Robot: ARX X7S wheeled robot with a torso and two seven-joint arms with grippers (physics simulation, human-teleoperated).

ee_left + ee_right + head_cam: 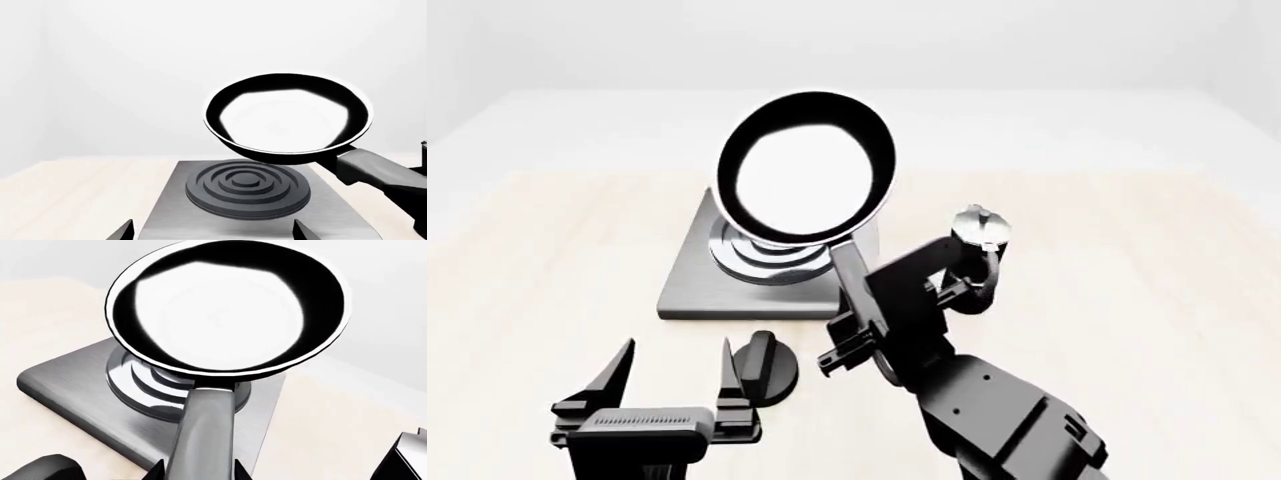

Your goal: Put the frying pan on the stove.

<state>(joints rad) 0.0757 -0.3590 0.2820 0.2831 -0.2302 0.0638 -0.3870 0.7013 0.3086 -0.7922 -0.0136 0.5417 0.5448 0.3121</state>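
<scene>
Pan (806,168) hangs in the air above the stove (694,288), tilted so I see its shiny inside from the head view; in the left wrist view there is a clear gap between its underside and the burner rings (248,192), so it touches nothing below. Its handle (203,432) runs back toward 5 o'clock into my right gripper (857,318), whose jaws are clamped on the handle; the right wrist view shows the handle passing straight between the finger bases.

The stove lies flat on the pale wooden table (1121,260), with the rings mostly hidden behind the pan from the head view. A small round black knob (767,365) sits on the table at 6 o'clock of the stove, just beside its near edge.

My left gripper (674,375) hovers at 7 o'clock of the stove, jaws spread wide with nothing between them, its right finger just beside the knob. A moka pot (978,228) stands at 3 o'clock of the stove, partly behind my right arm.
</scene>
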